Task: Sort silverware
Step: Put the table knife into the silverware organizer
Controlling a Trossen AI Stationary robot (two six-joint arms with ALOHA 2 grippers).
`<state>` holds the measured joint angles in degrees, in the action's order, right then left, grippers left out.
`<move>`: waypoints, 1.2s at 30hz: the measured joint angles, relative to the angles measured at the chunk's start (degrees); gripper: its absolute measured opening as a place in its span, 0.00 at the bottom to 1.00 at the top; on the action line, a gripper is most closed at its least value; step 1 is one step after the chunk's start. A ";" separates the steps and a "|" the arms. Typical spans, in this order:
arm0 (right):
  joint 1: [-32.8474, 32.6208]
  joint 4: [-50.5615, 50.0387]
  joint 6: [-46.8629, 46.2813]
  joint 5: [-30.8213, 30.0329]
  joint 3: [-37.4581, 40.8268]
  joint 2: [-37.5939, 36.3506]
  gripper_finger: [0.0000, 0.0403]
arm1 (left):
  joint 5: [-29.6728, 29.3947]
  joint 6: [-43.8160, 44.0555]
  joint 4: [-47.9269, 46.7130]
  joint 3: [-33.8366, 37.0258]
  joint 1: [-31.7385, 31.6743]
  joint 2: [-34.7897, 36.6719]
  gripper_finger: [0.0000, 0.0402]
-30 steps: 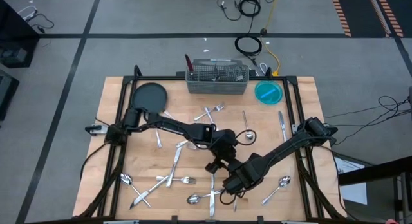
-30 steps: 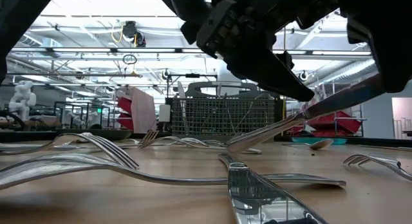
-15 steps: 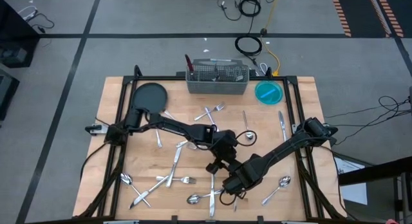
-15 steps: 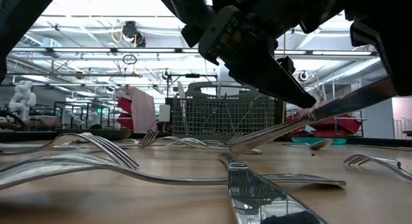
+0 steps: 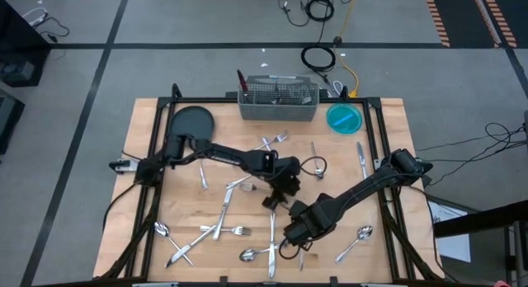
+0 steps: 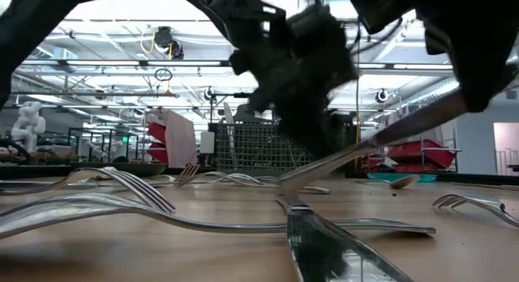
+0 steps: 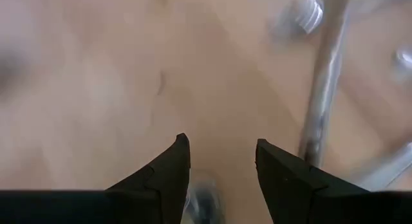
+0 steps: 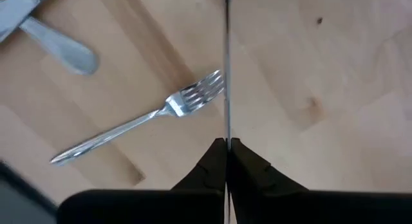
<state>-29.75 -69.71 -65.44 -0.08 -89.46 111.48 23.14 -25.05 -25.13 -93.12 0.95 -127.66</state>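
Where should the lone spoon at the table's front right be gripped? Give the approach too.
Take the spoon mid-handle, straight from above, jaws across the handle. It lies flat, clear of other pieces, so both sides are free; its rounded bowl would likely slip. The right gripper, nearest, is shut on a knife.

- Silverware [image 6: 105, 202]: polished, mirror-bright metal.
- Tabletop [image 5: 190, 213]: pale wood with a smooth, visible grain.
- Caddy [image 5: 278, 101]: grey wire mesh.
- Plate [image 5: 191, 122]: dark and matt.
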 joint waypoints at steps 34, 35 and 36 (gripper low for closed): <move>3.01 -2.35 1.67 -2.40 0.27 0.24 0.00 | 8.87 -4.36 -6.85 -0.24 -2.45 3.93 0.45; 3.26 -2.22 1.73 -2.84 0.27 0.24 0.00 | 8.87 -4.36 -6.08 -0.24 -2.30 3.93 0.45; 3.55 -2.19 1.88 -3.09 0.27 0.26 0.00 | 8.87 -4.36 -5.46 -0.24 -2.31 3.93 0.45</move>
<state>-26.20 -71.90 -63.56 -3.17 -89.19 111.74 32.01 -29.41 -30.59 -93.36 -1.37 -123.72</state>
